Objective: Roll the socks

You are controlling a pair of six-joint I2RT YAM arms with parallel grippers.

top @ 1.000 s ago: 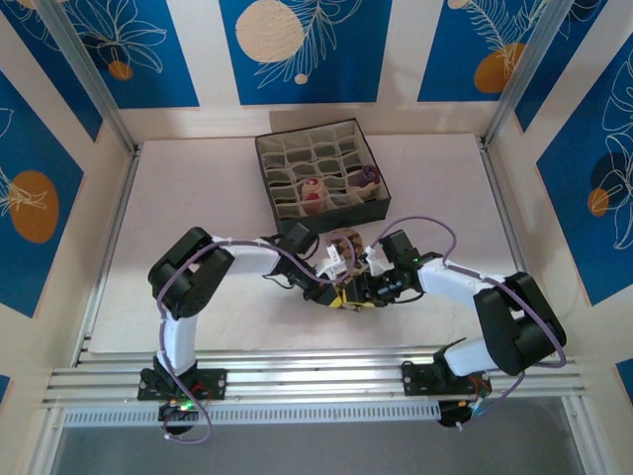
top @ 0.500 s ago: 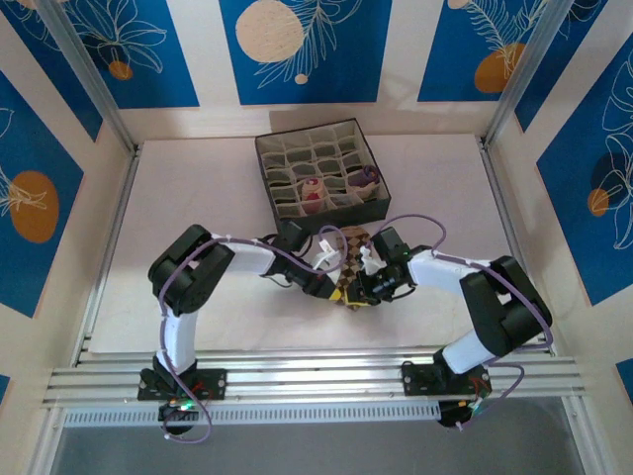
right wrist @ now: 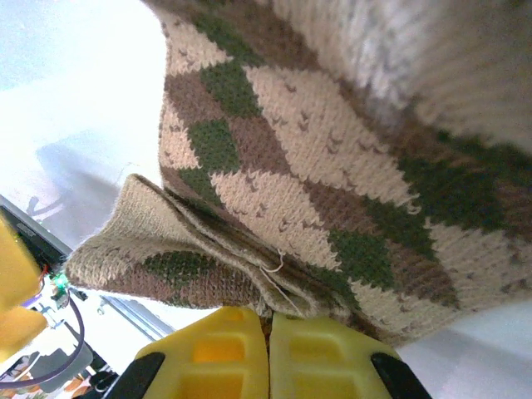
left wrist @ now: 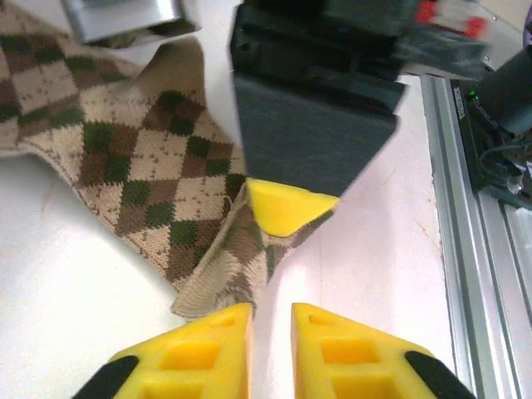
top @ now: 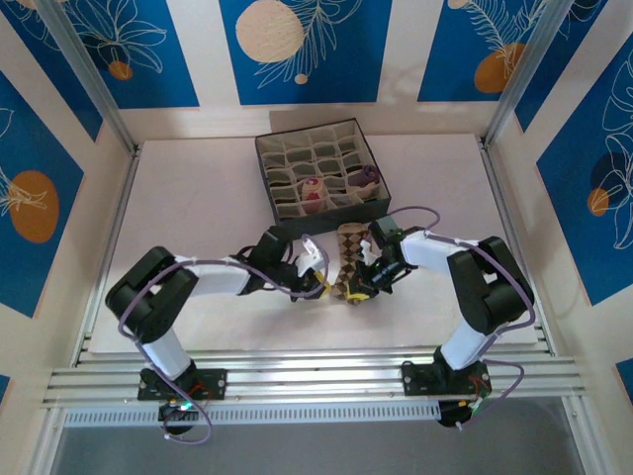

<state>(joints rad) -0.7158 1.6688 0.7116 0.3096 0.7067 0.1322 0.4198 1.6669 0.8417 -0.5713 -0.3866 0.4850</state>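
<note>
Pinching a folded edge of the diamond-patterned sock, the right gripper has its yellow fingers pressed together at the bottom of its wrist view, with the brown, cream and green knit bunched into their tips. From the left wrist camera, that same right gripper comes down from the top of the frame, its yellow tip planted on the sock's lower corner. The left gripper sits at the bottom of that frame, its two yellow fingers parted by a narrow gap with bare white table showing between them; it holds nothing, and the sock's corner lies just beside the tip of one finger.

Seen from above, the diamond-patterned sock lies stretched on the white table just below the centre of the frame, running from near the front of the grey box downward. The left gripper meets it from the left and the right gripper from the right, both at its lower end. Inside the box, a beige and maroon sock sits rolled in one compartment and a purple sock in another, further right.
</note>
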